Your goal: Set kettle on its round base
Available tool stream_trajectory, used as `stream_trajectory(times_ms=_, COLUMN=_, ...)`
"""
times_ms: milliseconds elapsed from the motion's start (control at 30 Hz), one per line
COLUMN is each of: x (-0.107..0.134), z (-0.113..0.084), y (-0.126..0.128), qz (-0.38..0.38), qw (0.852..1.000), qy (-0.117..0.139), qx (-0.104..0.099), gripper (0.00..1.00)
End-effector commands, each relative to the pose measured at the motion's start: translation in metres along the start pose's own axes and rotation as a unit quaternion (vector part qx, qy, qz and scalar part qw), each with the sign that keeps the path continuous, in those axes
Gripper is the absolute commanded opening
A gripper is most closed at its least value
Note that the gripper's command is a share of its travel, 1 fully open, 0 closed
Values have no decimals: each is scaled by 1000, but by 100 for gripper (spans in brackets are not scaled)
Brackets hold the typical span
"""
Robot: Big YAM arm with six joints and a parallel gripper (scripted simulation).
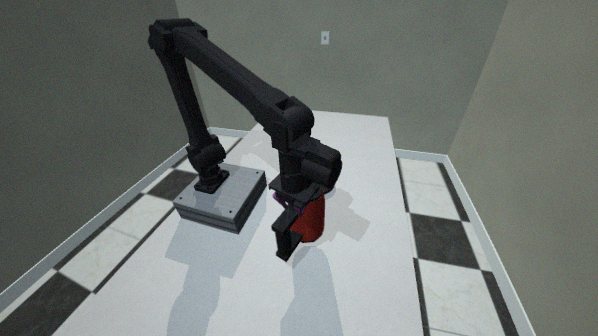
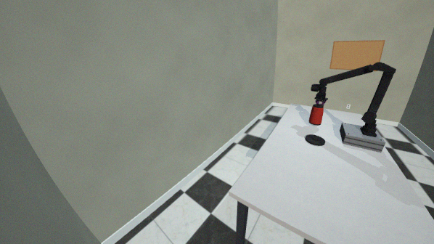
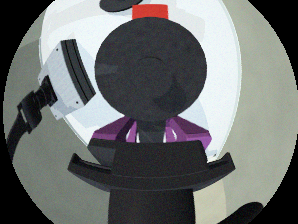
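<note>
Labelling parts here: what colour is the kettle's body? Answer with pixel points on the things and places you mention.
Red; the kettle's body (image 1: 314, 219) (image 2: 316, 115) (image 3: 150, 11) shows best in the exterior view.
</note>
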State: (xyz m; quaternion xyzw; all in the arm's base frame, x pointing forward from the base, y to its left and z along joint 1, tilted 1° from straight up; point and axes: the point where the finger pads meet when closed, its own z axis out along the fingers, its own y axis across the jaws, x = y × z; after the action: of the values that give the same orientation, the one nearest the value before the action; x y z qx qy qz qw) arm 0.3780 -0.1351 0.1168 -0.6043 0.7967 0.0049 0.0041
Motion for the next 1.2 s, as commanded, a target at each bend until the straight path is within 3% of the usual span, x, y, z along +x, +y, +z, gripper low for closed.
stream_trajectory(times_ms=0, x=2, z=-27, y=-14, qz=-3, qw=999, qy=0, qx=37, gripper=0)
stream_trajectory(times_ms=833, x=1, z=-26, y=-14, qz=-3, qw=999, qy=0, qx=37, gripper=0)
stream_trajectory(times_ms=1000, x=1, z=-15, y=-4, qz=-2, qw=1000, qy=-1, qx=25, gripper=0)
stream_trajectory(times_ms=1167, x=2, z=-18, y=-6, qz=-2, qw=999, qy=0, qx=32, gripper=0)
